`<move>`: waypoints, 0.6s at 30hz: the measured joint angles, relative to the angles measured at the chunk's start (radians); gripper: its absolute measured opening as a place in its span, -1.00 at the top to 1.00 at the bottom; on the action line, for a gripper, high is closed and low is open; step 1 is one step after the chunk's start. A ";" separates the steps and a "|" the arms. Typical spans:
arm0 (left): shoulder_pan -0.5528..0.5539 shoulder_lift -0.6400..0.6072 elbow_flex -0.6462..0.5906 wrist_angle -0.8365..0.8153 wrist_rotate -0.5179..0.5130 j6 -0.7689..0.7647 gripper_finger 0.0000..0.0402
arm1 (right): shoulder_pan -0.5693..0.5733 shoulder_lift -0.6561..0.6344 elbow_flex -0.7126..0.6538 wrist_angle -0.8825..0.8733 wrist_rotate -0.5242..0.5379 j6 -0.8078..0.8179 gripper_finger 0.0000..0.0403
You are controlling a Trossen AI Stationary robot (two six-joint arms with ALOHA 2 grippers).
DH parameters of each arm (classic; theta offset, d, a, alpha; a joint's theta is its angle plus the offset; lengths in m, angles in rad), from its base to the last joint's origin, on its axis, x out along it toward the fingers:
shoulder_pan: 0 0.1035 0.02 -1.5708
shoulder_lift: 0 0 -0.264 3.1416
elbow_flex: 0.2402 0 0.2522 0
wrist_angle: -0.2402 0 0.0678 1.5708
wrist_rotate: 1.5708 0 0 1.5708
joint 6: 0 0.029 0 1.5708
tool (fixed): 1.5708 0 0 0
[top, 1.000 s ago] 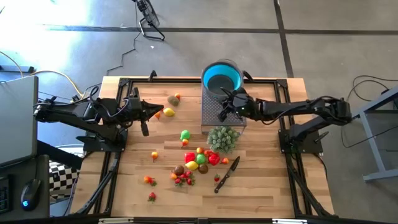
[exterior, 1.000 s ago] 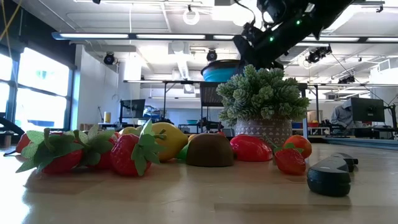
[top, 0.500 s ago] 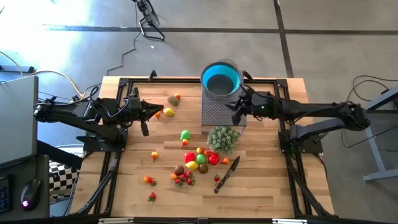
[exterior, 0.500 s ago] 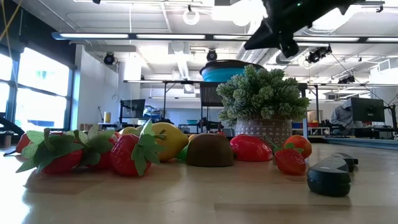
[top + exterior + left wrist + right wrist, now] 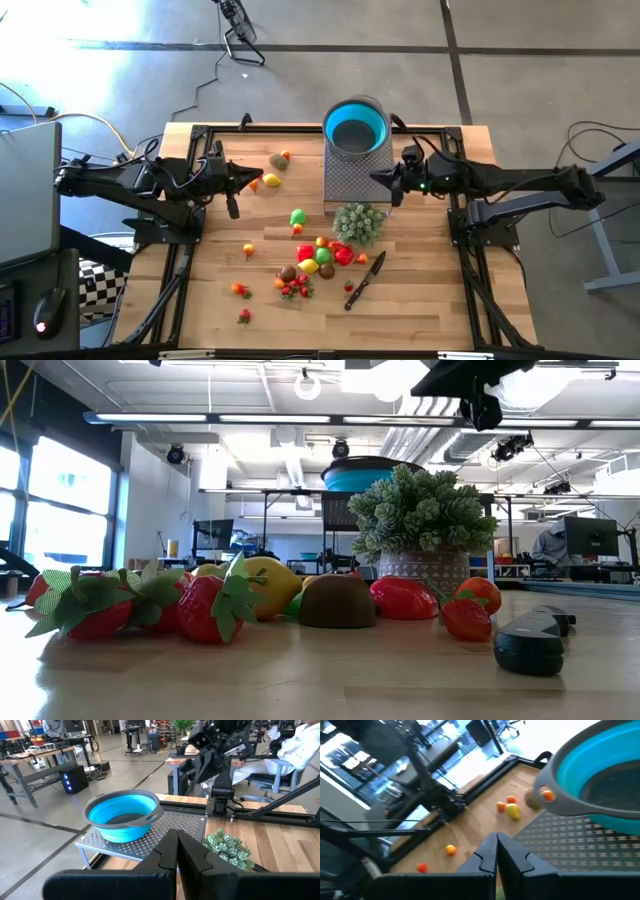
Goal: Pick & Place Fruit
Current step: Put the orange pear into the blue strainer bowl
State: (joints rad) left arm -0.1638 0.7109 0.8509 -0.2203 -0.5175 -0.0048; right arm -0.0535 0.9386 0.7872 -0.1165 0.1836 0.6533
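So the left end effector (image 5: 258, 180) sits parked at about 9 o'clock above the wooden surface (image 5: 420, 300), fingers pressed together with nothing between them. A brown fruit (image 5: 278, 161), a small orange one (image 5: 286, 154) and a yellow one (image 5: 271, 180) lie lower than its tip, so a level swing from that arm would pass over them.

The main fruit pile (image 5: 318, 258) is at roughly 6 o'clock: red, yellow, green and brown pieces packed close, strawberries (image 5: 295, 288) next to them, a green one (image 5: 298, 216) on its own nearer the middle. The blue bowl (image 5: 356, 128) sits up on a perforated metal stand (image 5: 350, 180) at 12 o'clock, and I can't make out any fruit in it.

The right end effector (image 5: 378, 177) hovers by the stand's right edge at about 1 o'clock, also pinched closed and empty. My worries: coming down to the pile, it has to clear the bushy potted plant (image 5: 358, 222) and could tip it. The black-handled knife (image 5: 364, 279) lies near the pile too. And those fruits touch each other, so a grab might squirt neighbours away.
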 joint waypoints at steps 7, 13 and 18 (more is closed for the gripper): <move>0.000 0.000 0.000 -0.004 0.000 0.000 1.00 | 0.078 0.000 0.000 0.113 0.024 0.086 0.99; 0.000 0.000 0.000 -0.033 0.000 0.000 1.00 | 0.150 0.000 0.000 0.263 0.120 0.068 0.99; 0.000 0.000 0.000 -0.050 0.000 0.000 1.00 | 0.185 0.000 0.000 0.321 0.141 -0.017 0.99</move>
State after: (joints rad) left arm -0.1638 0.7113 0.8509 -0.2703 -0.5171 -0.0051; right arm 0.1313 0.9390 0.7868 0.2043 0.3243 0.6367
